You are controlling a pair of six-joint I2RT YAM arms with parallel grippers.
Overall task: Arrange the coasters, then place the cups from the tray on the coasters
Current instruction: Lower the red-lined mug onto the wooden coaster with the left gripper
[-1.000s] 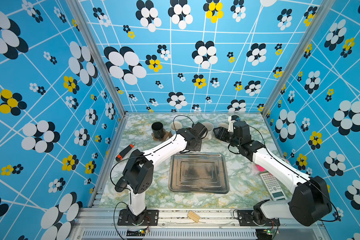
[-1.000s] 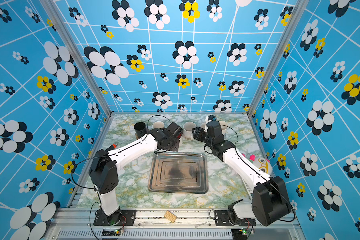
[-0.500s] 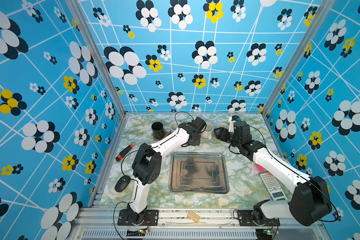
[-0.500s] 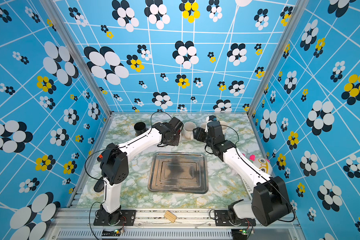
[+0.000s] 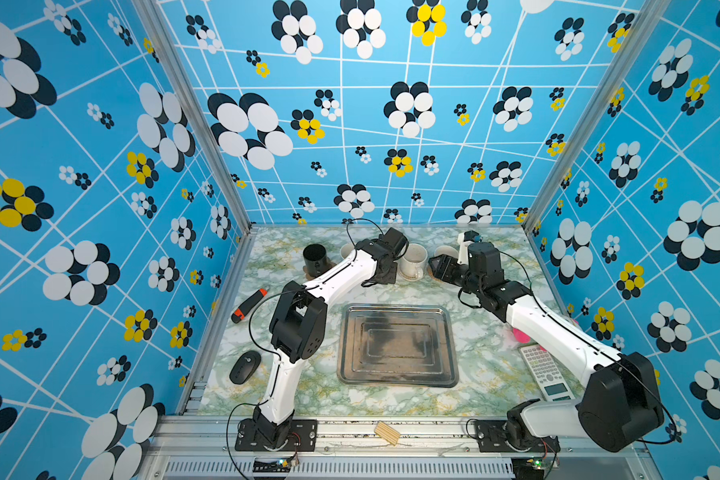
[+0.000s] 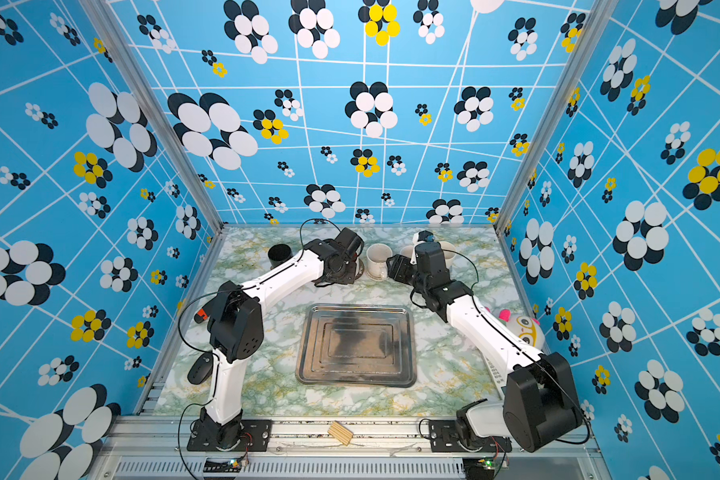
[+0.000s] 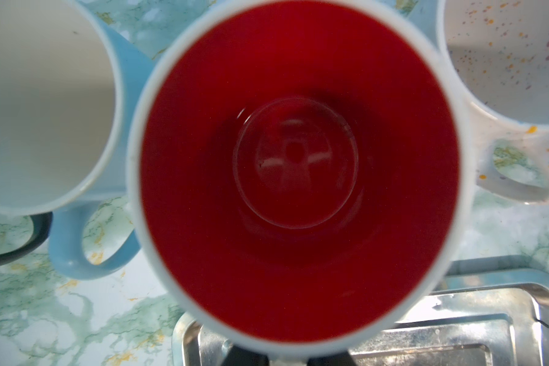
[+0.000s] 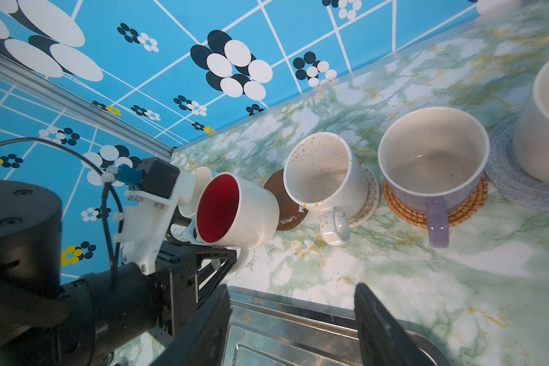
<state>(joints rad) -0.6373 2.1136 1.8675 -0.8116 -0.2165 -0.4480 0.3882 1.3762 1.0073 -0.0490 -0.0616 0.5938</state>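
My left gripper [image 7: 287, 359] is shut on the handle of the white cup with red inside [image 8: 235, 209]. That cup leans over the edge of a dark-brown disc coaster [image 8: 286, 202]; contact is unclear. Beside it stand the speckled cup [image 8: 324, 177] on the lacy coaster [image 8: 370, 193], the lavender cup [image 8: 431, 161] on the rattan coaster [image 8: 466, 209], and the cream cup [image 8: 542, 126] on the grey spiral coaster [image 8: 507, 177]. The light blue cup [image 7: 45, 101] and black cup [image 5: 314, 257] stand further left. My right gripper [image 8: 292, 294] hangs open and empty over the bare tray [image 5: 395, 345].
An orange-and-black marker [image 5: 248, 305] and a black mouse [image 5: 245, 368] lie by the left wall. A calculator [image 5: 545, 372] and a pink-and-white toy [image 6: 522, 328] sit at the right. A wooden block [image 5: 387, 432] rests on the front rail.
My left arm has carried the red-inside cup further back to the row of cups, and its elbow has risen. The right arm has stayed still.
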